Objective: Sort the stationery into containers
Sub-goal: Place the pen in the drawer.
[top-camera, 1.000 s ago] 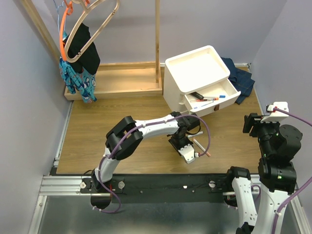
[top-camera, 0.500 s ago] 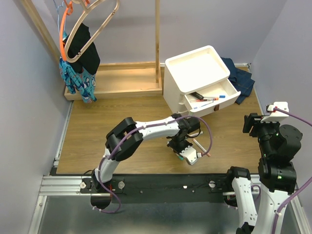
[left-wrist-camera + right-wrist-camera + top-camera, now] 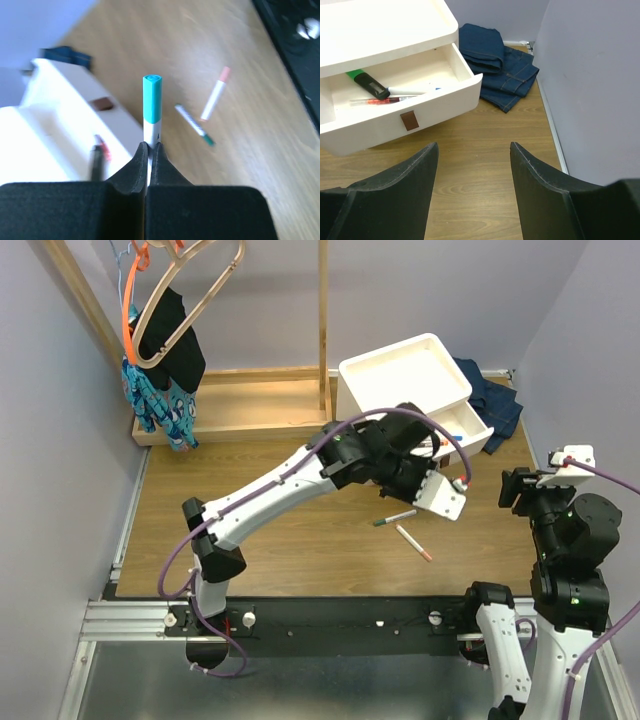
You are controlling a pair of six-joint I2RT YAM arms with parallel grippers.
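Two robot arms work over a wooden tabletop (image 3: 250, 500), where a white drawer unit (image 3: 352, 435) stands at the far side with its top drawer (image 3: 440, 107) pulled open, folded blue jeans (image 3: 500, 60) lying just to its right. The left arm stretches across to the front of that unit. The left gripper (image 3: 149, 150) has its jaws pinched almost together on a slim white marker with a blue-green cap (image 3: 152, 102), cap end jutting beyond the fingertips, held above the wood. The right gripper (image 3: 472, 146) hangs before the drawer, jaws spread wide and holding nothing. Inside the drawer lie a thick black-and-green marker (image 3: 367, 83), a slim white marker (image 3: 415, 91) and a red-tipped pen (image 3: 380, 101). On the tabletop, near each other but apart, rest a green-capped marker (image 3: 395, 518) and an orange-capped marker (image 3: 413, 542).
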